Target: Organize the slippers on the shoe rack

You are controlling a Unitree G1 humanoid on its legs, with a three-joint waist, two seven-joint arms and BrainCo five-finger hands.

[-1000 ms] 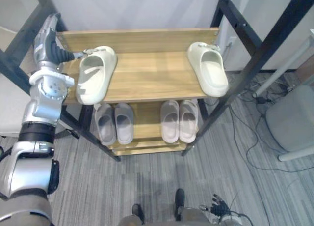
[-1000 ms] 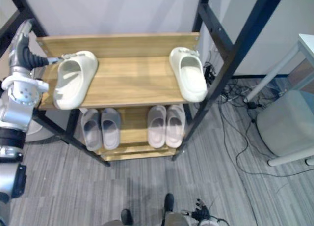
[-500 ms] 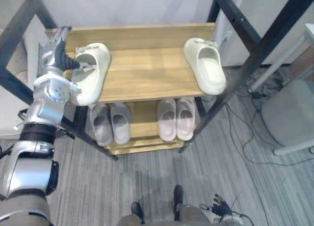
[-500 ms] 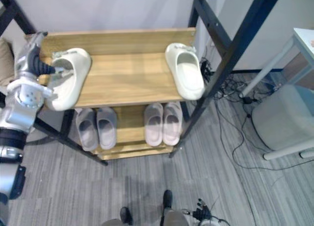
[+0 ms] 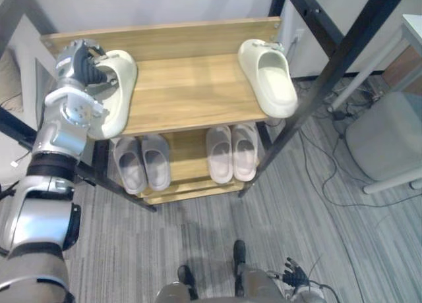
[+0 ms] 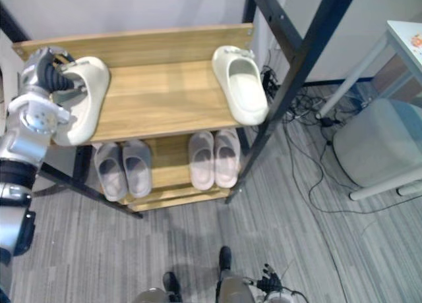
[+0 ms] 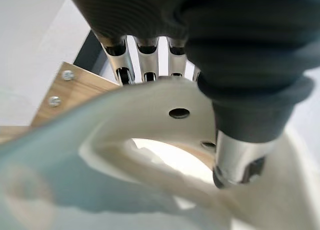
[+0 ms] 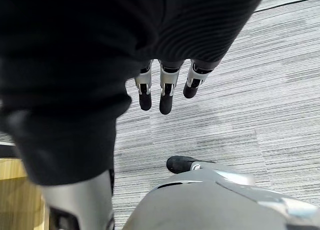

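A cream slipper lies at the left end of the shoe rack's wooden top shelf, its heel hanging over the front edge. My left hand is closing on its upper band: the fingers curl over the band's far side and the thumb presses inside the opening. The matching cream slipper lies at the right end of the shelf, heel forward. My right hand hangs low over the floor, fingers relaxed and holding nothing.
The lower shelf holds a grey pair and a pinkish pair. Black slanted frame posts flank the rack. A grey stool and loose cables are on the carpet to the right.
My left hand's fingers, straight beside the slipper a second ago, have curled round the band, and the thumb has moved into the opening. The camera has shifted a little.
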